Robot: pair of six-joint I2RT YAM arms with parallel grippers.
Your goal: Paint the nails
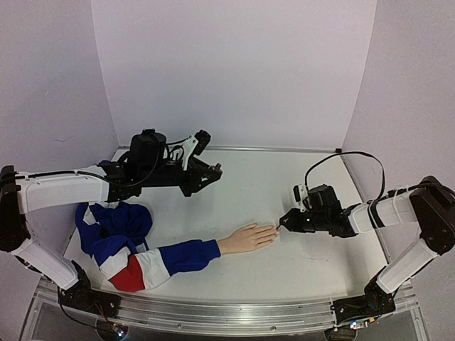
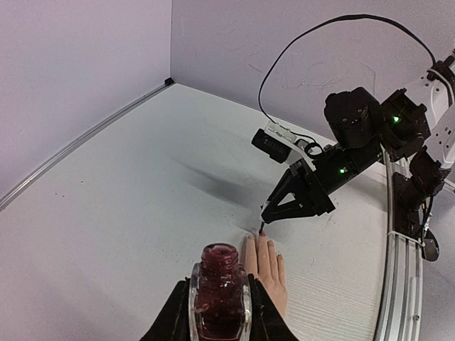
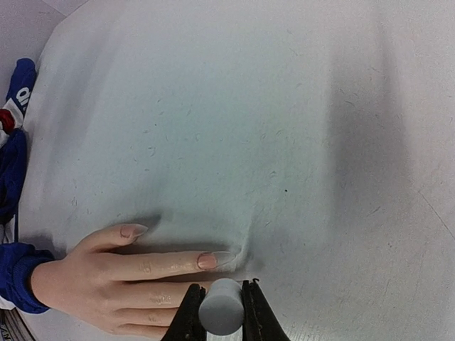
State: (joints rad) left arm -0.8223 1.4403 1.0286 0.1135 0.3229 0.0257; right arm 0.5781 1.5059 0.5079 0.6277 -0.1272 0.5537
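The nails (image 1: 273, 229), pale on a peach plastic mannequin hand (image 1: 245, 238), lie on the white worktop (image 1: 284, 185) from above, beside the right pincer (image 1: 284, 222). Left wrist: the left pincer (image 2: 220, 321) clamps an uncapped glass bottle (image 2: 220, 295) of dark red polish (image 2: 217, 312). Right wrist: its pincer grips a grey round cap (image 3: 221, 307).

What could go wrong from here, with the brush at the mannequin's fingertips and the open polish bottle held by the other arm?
1. The polish bottle is uncapped in the left gripper; a tilt could spill it.
2. The nails are tiny beside the brush in the right gripper, so polish may smear onto the mannequin hand or table.
3. Nothing visibly pins the hand; a push might shift it.
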